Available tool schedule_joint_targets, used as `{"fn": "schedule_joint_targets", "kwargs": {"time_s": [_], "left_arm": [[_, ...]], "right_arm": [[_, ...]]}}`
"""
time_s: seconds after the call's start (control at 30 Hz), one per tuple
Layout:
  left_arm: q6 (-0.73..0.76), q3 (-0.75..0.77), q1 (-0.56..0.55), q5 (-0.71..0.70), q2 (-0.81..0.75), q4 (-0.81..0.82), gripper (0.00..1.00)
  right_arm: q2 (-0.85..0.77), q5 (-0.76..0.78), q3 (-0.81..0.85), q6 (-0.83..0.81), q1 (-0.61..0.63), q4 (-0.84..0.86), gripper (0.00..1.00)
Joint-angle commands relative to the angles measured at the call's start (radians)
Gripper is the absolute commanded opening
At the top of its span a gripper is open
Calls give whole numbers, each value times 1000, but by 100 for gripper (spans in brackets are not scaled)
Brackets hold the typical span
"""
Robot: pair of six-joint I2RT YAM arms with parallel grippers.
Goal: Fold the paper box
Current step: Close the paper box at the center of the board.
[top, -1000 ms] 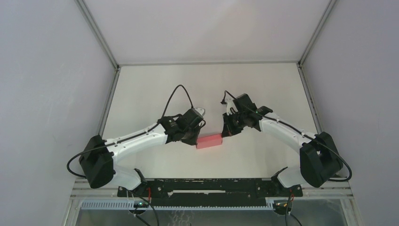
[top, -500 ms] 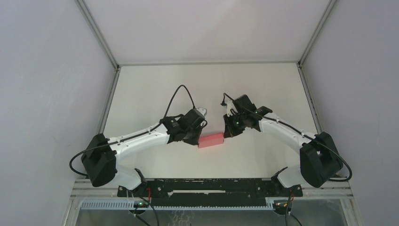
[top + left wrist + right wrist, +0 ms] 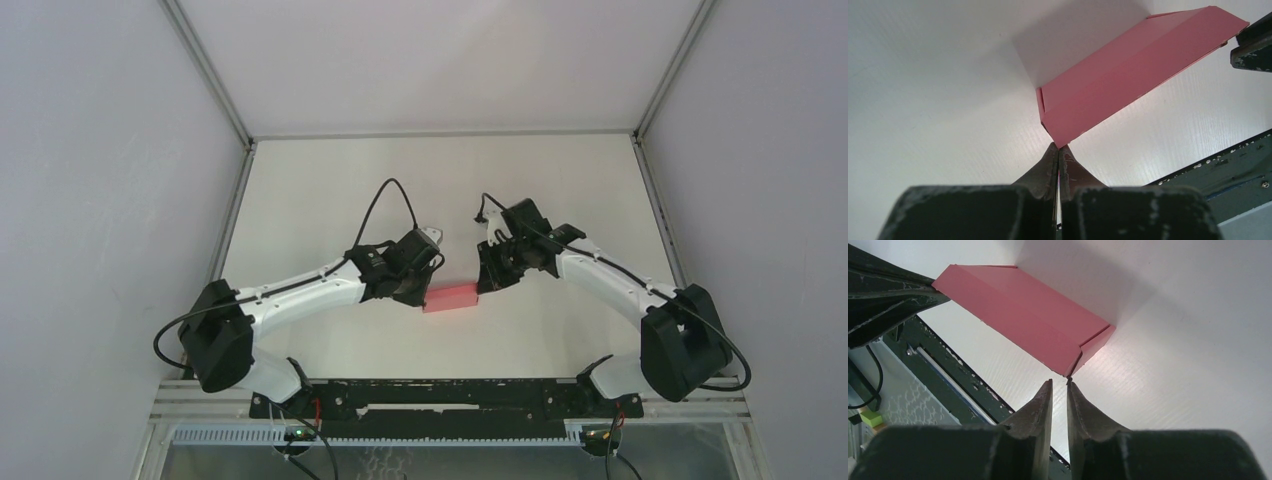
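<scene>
box (image 3: pixel 450 297) lies mid-desk (image 3: pixel 330 200), looks nearly folded | left jaws clenched at its 9 o'clock corner, hold unclear | right jaws slightly parted, released, at 3 o'clock corner | tip: brace left end, press right flap squarely, no sliding

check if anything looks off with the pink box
Mostly tidy: the box lies closed on the table. The end flap by the right gripper shows a dark gap along its seam, so it is not quite flush.

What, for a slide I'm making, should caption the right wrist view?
Right end effector, jaws slightly apart, at the near corner of the folded paper box; left end effector at its far end.
</scene>
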Motion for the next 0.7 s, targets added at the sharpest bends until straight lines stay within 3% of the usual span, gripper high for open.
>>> {"fn": "schedule_joint_targets", "kwargs": {"time_s": [0.0,0.27,0.67], "left_arm": [[4,49,-6,-14,15,0,2],[4,47,-8,-15,21,3,2],[-3,43,-13,-19,27,8,2]], "right_arm": [[-56,-46,18,5,-27,8,28],[-100,-22,19,22,-53,14,57],[-43,73,18,104,2,91,59]]}}
